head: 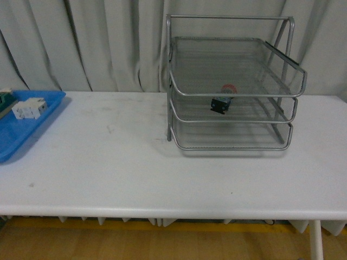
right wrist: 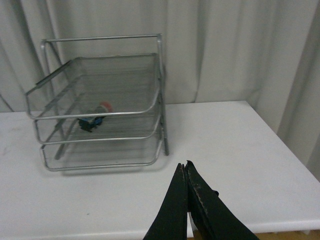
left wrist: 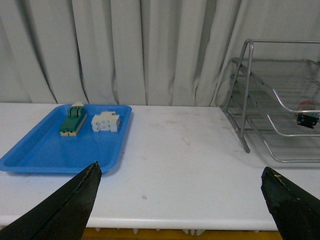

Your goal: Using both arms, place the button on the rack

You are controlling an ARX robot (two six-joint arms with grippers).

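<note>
One red-capped boxy button [head: 223,99] in wire-mesh rack [head: 233,95]; left hand [left wrist: 182,200] wide, right hand [right wrist: 186,170] closed, empty.

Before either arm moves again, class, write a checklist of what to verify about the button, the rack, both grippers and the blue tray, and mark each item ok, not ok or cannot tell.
1. Button lies inside the rack, on the middle tier: ok.
2. Button sits upright: not ok, it lies tilted on the mesh.
3. Left gripper open and holding nothing: ok.
4. Right gripper shut and holding nothing: ok.
5. Green-and-cream switch block and white block rest in the blue tray: ok.
6. Rack stands level on the table: ok.
</note>
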